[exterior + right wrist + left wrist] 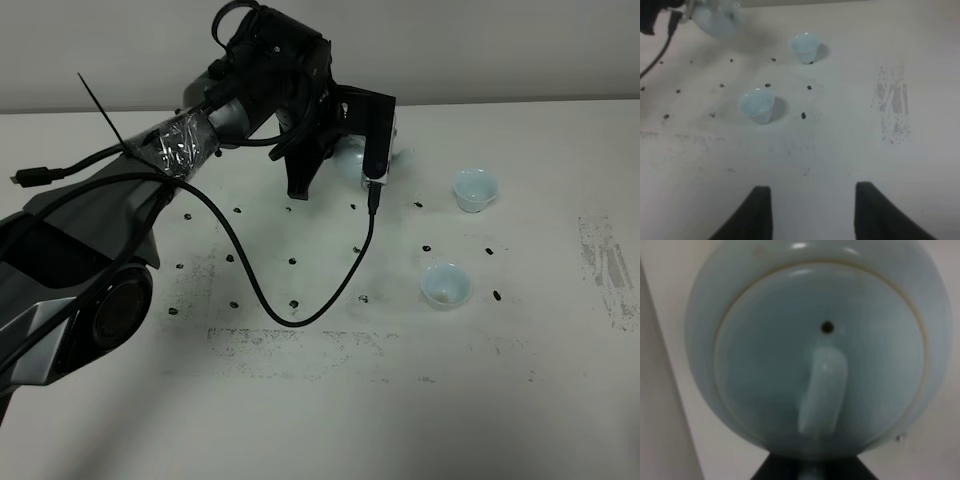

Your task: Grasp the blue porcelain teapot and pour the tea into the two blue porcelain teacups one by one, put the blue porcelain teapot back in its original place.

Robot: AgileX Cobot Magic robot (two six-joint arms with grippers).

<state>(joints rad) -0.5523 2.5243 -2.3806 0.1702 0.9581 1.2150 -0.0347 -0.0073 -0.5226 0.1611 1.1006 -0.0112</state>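
Closest to the high camera is the left arm (90,270), its dark shell filling the 8 o'clock corner as it reaches toward 1 o'clock. The left gripper (812,471) has its jaws clamped together on the handle of the blue porcelain teapot (815,350). The wrist view looks straight down on the lid (765,365) and its small vent hole (827,327).

From above, the pot sits mostly hidden behind the wrist, near the table's (400,420) far edge. It has cleared the surface. From the pot, the farther teacup (475,190) lies at about 3 o'clock and the nearer teacup (445,285) between 4 and 5 o'clock, the two well apart. The right gripper (812,210) hangs over bare table, fingers apart and empty.

The step in hand looks like carrying the pot to the first cup. Keep it level in transit, since the lid seems only to rest in place. Bring the spout above the cup's rim before tilting, then tilt slowly; the cups are small and would likely tip at a knock. Watch the black cable (290,290) looping across the table beneath the wrist.
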